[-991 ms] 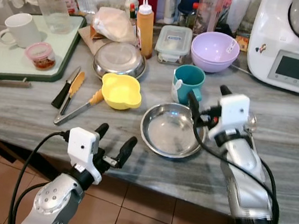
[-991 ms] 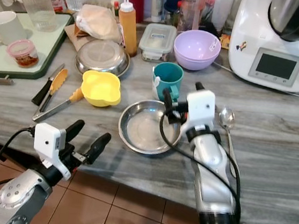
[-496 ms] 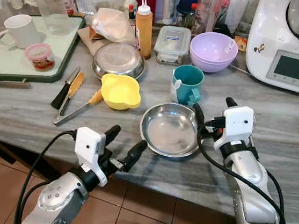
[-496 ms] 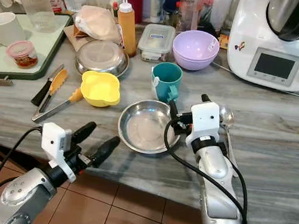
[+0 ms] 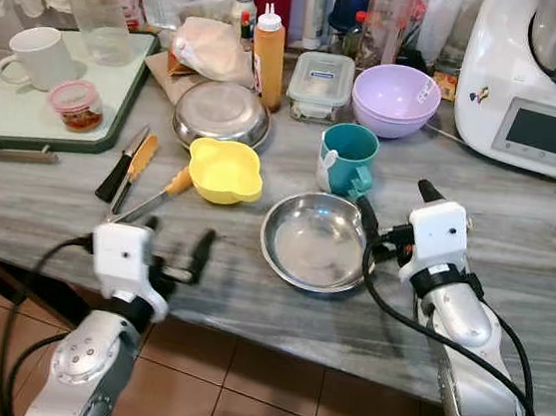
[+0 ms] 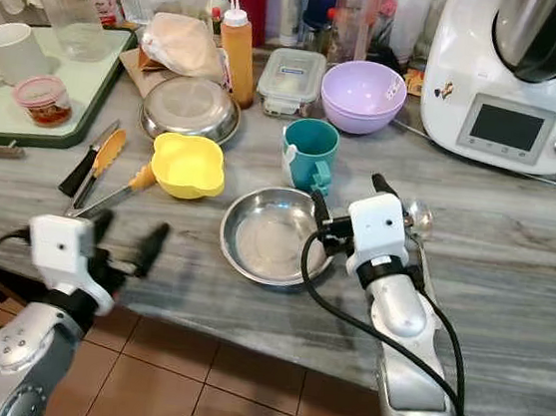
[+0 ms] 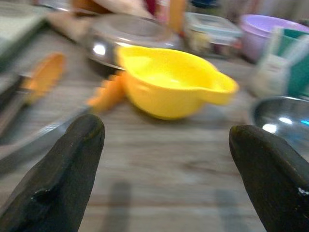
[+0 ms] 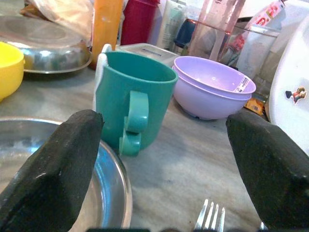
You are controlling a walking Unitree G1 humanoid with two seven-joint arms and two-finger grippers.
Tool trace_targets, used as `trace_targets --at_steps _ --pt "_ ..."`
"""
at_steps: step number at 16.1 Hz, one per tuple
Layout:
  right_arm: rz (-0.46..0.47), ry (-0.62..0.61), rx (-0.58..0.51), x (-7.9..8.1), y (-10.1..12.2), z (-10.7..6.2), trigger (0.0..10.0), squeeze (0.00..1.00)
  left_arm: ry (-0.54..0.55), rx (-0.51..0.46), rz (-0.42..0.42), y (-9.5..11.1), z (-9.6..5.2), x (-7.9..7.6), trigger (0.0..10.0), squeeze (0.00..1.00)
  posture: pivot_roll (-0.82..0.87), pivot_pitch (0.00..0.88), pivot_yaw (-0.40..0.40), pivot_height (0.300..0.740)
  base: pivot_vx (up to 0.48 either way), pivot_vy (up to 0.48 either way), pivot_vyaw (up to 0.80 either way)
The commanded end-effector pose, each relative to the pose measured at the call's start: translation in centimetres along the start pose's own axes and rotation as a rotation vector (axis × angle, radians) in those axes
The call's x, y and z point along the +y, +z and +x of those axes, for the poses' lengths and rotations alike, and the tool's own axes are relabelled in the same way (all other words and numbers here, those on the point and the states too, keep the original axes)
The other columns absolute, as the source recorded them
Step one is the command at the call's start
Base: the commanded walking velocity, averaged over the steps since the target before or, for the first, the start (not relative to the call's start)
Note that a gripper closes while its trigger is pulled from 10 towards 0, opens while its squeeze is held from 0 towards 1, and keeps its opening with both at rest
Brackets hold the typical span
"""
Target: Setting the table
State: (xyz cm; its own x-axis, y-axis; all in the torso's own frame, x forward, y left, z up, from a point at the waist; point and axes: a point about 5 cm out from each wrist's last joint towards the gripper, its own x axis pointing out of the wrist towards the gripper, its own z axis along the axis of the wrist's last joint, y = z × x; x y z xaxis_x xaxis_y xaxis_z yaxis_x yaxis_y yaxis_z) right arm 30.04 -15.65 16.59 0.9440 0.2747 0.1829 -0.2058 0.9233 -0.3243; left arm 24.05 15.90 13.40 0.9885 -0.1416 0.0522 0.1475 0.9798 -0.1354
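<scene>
**Steel plate down at the desk edge, both hands spread and empty**

Steel plate (image 5: 316,241) lies flat near the front edge of the grey desk (image 5: 515,245), likely the place setting being built. Teal mug (image 5: 348,157) stands upright just behind it, handle toward the robot, probably so it can be reached from the front. Fork tines (image 8: 211,217) and a spoon (image 6: 419,220) lie on the desk right of the plate; the arm covers most of them.

Right hand (image 5: 393,219) sits low over the desk at the plate's right rim, fingers spread wide, grasping nothing. Its wrist view frames the mug between the two fingers (image 8: 53,169), so I judge the mug the next candidate.

Left hand (image 5: 174,253) hovers at the desk's front edge, released, pointed at the yellow bowl (image 5: 224,169). Tongs (image 5: 143,205) and a knife (image 5: 120,164) lie left of the bowl.

Further back: covered steel dish (image 5: 221,112), lilac bowls (image 5: 397,95), tray (image 5: 8,107) with white cup (image 5: 34,53).
</scene>
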Motion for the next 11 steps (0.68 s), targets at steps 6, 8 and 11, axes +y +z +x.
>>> trace_targets --at_steps 6,8,11 --pt "-0.075 0.036 -0.060 1.1 0.8 -0.2 10.0 0.00 0.106 -0.023 0.043 0.2 0.4 1.2 10.0 0.00 -0.13 0.101 0.039 0.740 0.000 0.000 0.36" --pt "-0.078 0.036 -0.071 1.1 1.0 0.0 10.0 0.00 0.109 -0.033 0.046 0.3 0.6 1.2 10.0 0.00 -0.14 0.101 0.044 0.740 0.000 0.000 0.80" --pt "-0.080 0.040 -0.077 1.4 1.1 -0.1 10.0 0.00 0.105 -0.035 0.051 0.2 0.7 1.0 10.0 0.00 -0.14 0.099 0.046 0.740 0.000 0.000 0.80"
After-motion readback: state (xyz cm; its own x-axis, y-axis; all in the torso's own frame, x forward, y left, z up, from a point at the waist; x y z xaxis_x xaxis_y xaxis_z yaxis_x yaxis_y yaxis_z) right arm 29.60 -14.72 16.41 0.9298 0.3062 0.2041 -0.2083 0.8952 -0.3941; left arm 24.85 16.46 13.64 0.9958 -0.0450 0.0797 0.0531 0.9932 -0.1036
